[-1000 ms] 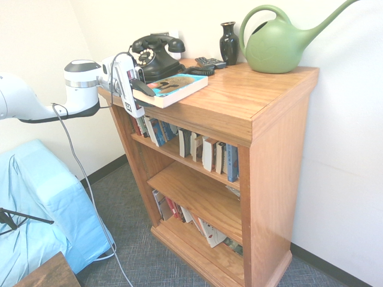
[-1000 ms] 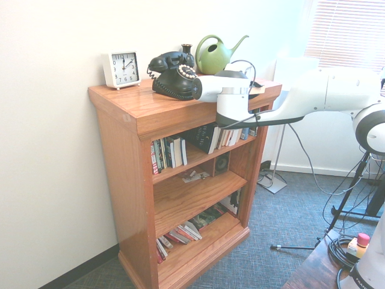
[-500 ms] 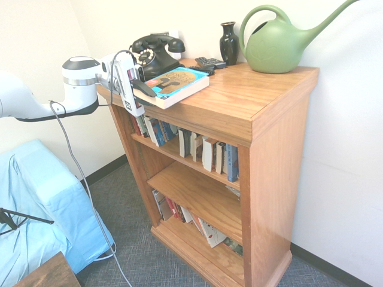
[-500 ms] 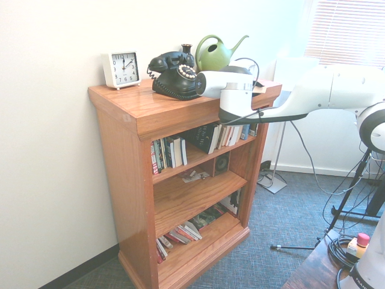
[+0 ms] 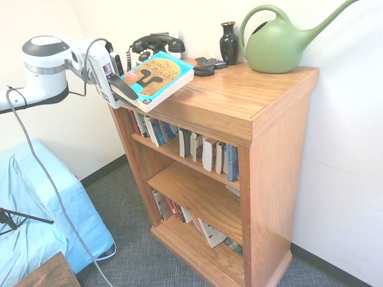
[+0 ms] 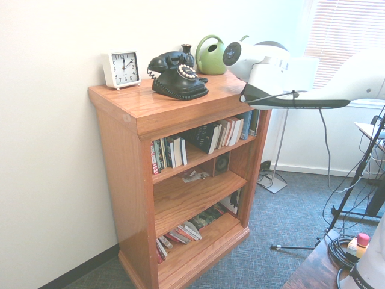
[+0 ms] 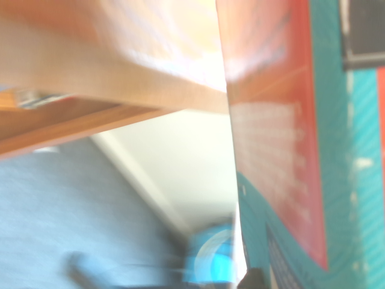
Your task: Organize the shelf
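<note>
The shelf (image 5: 239, 101) is an orange-brown wooden bookcase with three tiers, also seen in the second exterior view (image 6: 150, 111). My gripper (image 5: 127, 91) is shut on the near edge of a teal and orange paperback book (image 5: 157, 76). The book is lifted off the shelf's top at its front left corner and tilts steeply, its far edge highest. In the wrist view the book's cover (image 7: 289, 150) fills the right side, beside the shelf's wooden top edge (image 7: 90, 78). From the second exterior view, the arm (image 6: 264, 60) hides both gripper and book.
On the top stand a black phone (image 5: 155, 43), a dark vase (image 5: 228, 42), a green watering can (image 5: 278, 45), a remote (image 5: 209, 61) and a white clock (image 6: 121, 68). Books (image 5: 197, 146) line the upper tier; more lie in the bottom one. A blue-covered object (image 5: 36, 209) sits left.
The gripper closed on the book, then raised it off the shelf top and tipped it up. The arm rose and drew back from the shelf.
</note>
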Controlling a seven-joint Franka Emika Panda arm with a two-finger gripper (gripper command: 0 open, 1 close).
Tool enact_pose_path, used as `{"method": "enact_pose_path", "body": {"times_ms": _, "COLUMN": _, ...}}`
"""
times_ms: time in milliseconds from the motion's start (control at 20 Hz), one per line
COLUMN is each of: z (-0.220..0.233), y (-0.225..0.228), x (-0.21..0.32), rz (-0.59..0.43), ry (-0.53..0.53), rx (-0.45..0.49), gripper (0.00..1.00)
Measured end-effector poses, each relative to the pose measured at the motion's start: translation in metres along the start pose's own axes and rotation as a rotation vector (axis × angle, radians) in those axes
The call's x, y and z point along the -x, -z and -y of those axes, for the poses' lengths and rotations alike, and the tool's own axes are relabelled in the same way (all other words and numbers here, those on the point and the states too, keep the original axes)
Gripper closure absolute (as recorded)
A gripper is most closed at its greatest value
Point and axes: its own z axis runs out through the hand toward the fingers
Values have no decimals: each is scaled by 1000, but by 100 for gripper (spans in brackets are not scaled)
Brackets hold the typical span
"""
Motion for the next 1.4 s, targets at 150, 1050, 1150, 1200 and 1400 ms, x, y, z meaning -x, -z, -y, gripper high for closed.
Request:
{"method": "enact_pose_path", "body": {"times_ms": 150, "z": -46, "y": 12, "x": 2, "rz": 48, "ry": -49, "rx": -140, "gripper": 100}}
{"method": "enact_pose_path", "body": {"times_ms": 1050, "z": -122, "y": -8, "x": 135, "rz": 251, "ry": -10, "rx": -627, "gripper": 100}}
{"method": "enact_pose_path", "body": {"times_ms": 1150, "z": -113, "y": -14, "x": 143, "rz": 276, "ry": 8, "rx": -658, "gripper": 100}}
{"method": "enact_pose_path", "body": {"times_ms": 1200, "z": -109, "y": -16, "x": 146, "rz": 286, "ry": 18, "rx": -670, "gripper": 100}}
{"method": "enact_pose_path", "body": {"times_ms": 1400, "z": -88, "y": -23, "x": 155, "rz": 333, "ry": 63, "rx": -720, "gripper": 100}}
